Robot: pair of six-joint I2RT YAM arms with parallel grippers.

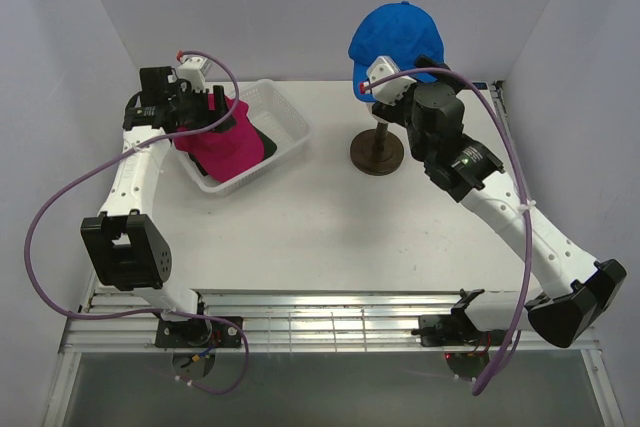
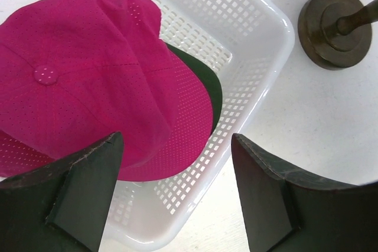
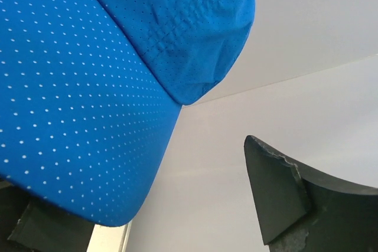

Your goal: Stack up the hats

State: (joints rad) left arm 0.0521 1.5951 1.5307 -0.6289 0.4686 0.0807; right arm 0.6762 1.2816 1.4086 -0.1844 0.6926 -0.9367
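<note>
The magenta pink cap (image 1: 220, 144) lies in the white mesh basket (image 1: 287, 115), on top of a dark green cap whose brim edge shows in the left wrist view (image 2: 205, 81). My left gripper (image 1: 213, 107) hovers over the basket, open and empty; in its wrist view (image 2: 177, 196) the pink cap (image 2: 88, 81) lies just ahead of the left finger. The blue cap (image 1: 396, 35) sits on the stand at the back. My right gripper (image 1: 382, 84) is open right under its brim (image 3: 77, 98), which hides most of the left finger.
The stand's dark round base (image 1: 377, 152) sits on the white table right of the basket, and also shows in the left wrist view (image 2: 333, 28). The basket's rim (image 2: 277, 33) is below my left fingers. White walls enclose the back and sides.
</note>
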